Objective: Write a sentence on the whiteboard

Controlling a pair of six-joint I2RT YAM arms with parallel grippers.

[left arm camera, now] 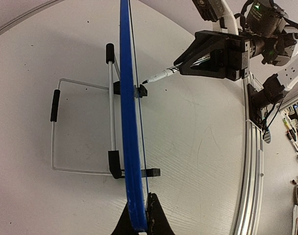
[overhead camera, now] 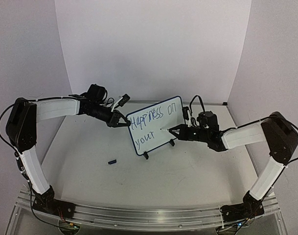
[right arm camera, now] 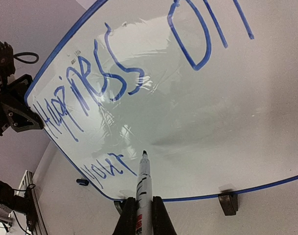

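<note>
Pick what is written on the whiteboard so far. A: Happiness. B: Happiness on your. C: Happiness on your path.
B: the sentence on the whiteboard reads "Happiness on" above "your", and the marker tip points just past "your" with no further word there.
</note>
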